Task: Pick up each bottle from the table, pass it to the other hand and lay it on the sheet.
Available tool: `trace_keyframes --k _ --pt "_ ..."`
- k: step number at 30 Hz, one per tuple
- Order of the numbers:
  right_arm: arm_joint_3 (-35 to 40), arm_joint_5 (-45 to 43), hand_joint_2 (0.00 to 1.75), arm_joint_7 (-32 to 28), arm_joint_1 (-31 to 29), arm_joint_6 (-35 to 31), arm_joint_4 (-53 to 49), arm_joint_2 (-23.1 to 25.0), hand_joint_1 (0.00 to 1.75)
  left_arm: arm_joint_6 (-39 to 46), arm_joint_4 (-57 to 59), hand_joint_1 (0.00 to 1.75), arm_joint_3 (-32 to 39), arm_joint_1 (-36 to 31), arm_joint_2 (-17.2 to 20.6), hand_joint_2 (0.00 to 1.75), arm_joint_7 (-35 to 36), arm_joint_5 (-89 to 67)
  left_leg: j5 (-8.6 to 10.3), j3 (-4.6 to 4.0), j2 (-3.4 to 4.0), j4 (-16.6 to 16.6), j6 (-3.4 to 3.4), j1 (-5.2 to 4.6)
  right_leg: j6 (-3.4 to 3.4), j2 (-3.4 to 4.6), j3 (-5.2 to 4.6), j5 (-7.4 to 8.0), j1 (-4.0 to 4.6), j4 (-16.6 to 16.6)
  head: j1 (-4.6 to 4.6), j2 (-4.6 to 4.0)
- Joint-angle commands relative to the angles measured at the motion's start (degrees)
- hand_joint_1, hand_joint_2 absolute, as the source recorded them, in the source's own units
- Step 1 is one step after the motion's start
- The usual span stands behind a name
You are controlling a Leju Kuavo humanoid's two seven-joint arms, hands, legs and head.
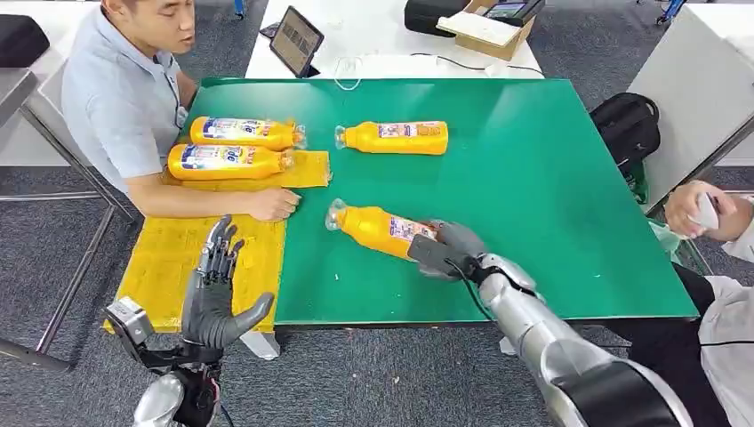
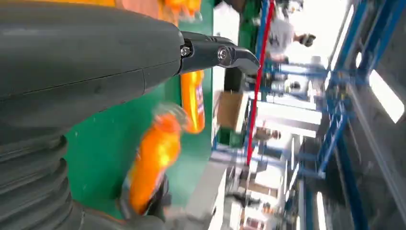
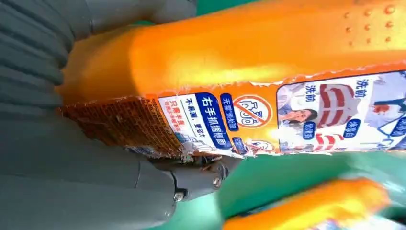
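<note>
Right now the right hand (image 1: 449, 249) grips the base end of an orange bottle (image 1: 382, 229) that is held above the green table (image 1: 551, 178), a little left of the table's middle and toward the near edge, its clear cap pointing left and slightly away. In the right wrist view the same bottle (image 3: 249, 62) sits tight against the grey thumb, its torn printed label facing the camera. The left hand (image 1: 216, 294) is raised off the near left corner of the table, palm up, fingers spread apart and holding nothing; it hangs over the near part of the yellow sheet (image 1: 169, 267). That sheet covers the table's left side, and two more orange bottles lie on its far part, side by side with caps to the right: the farther one (image 1: 244, 132) and the nearer one (image 1: 229, 161). A fourth orange bottle (image 1: 396, 137) lies on bare green just right of them, cap to the left, well apart from the held one. A seated person in a grey shirt (image 1: 120, 98) is at the table's left, a forearm resting on the sheet with the hand (image 1: 274, 205) at its right edge. At the far right another person's hand (image 1: 702, 209) holds something white.
</note>
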Motion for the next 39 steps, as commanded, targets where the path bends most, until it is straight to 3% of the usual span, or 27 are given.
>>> trace_keyframes --k 1,4,7,11,22,24,25,30,34,39 --pt "-9.13 -15.1 1.75 -6.44 14.37 -5.59 -27.77 6.87 1.75 6.61 8.23 0.0 -1.51 -1.07 -0.23 1.75 4.08 -5.65 -0.08 0.09 0.01 -0.05 -0.09 0.05 -0.14 0.01 0.09 -0.09 0.06 -0.03 0.0 0.0" --pt "-6.6 -19.46 1.75 -6.44 19.67 -4.95 -39.77 8.36 1.75 4.89 7.64 0.0 -5.33 0.18 1.25 1.75 -0.53 -13.76 -0.07 -0.04 -0.12 -0.06 -0.07 0.03 -0.11 -0.08 0.0 -0.11 0.03 -0.02 -0.04 0.0" --pt "-2.29 -20.17 1.75 -6.37 21.37 -4.1 -43.62 8.81 1.75 2.78 6.01 0.0 -8.9 0.11 2.96 1.75 -0.25 -19.44 -0.22 -0.06 -0.11 0.05 -0.1 0.08 -0.17 -0.04 -0.02 -0.25 0.07 0.06 0.0 0.0" --pt "3.26 -18.22 1.75 -7.15 21.49 -2.32 -42.18 8.31 1.75 1.96 6.01 0.0 -9.76 -1.43 3.79 1.75 0.14 -22.48 -0.14 -0.29 -0.13 0.02 -0.09 0.06 -0.16 -0.06 -0.22 -0.17 0.05 0.05 0.02 0.0" --pt "5.84 -18.25 1.75 -7.44 21.95 -0.95 -40.9 9.01 1.75 -0.19 5.41 0.0 -9.56 -1.19 3.14 1.75 0.1 -20.82 -0.22 -0.14 -0.14 0.06 -0.17 0.11 -0.27 -0.06 -0.09 -0.26 0.11 0.08 0.0 0.0" --pt "11.04 -16.29 1.75 -6.71 19.21 3.61 -32.92 9.44 1.75 -1.24 3.88 0.0 -11.43 -2.24 4.15 1.75 -0.71 -21.56 -0.22 -0.13 -0.14 0.05 -0.16 0.12 -0.26 -0.06 -0.08 -0.26 0.11 0.07 0.0 0.0" --pt "13.61 -14.39 1.75 -8.55 17.47 3.16 -28.17 10.66 1.75 -4.22 3.31 0.0 -11.19 -3.28 3.57 1.75 -0.35 -16.74 -0.17 -0.16 -0.1 -0.01 -0.12 0.09 -0.2 -0.02 -0.13 -0.2 0.09 0.01 0.0 0.0" --pt "19.33 -13.53 1.75 -8.85 18.02 0.72 -25.53 12.01 1.75 -6.74 4.54 0.0 -8.03 -4.76 0.33 1.75 4.06 -2.87 -0.14 -0.22 -0.06 0.01 -0.11 0.12 -0.18 0.01 -0.17 -0.15 0.1 0.01 -0.02 0.0" --pt "24.26 -12.96 1.75 -8.85 18.25 -2.1 -23.73 11.73 1.75 -6.08 3.31 0.0 -8.58 -4.84 0.14 1.75 3.73 1.31 -0.08 -0.3 -0.17 -0.04 -0.08 0.11 -0.14 -0.11 -0.24 -0.13 0.08 -0.04 0.0 0.0" --pt "24.26 -12.96 1.75 -8.85 18.25 -2.1 -23.73 11.73 1.75 -6.08 3.31 0.0 -8.58 -4.84 0.14 1.75 3.73 1.31 -0.12 -0.26 -0.2 0.0 -0.09 0.13 -0.15 -0.14 -0.2 -0.18 0.09 -0.01 0.02 0.0"
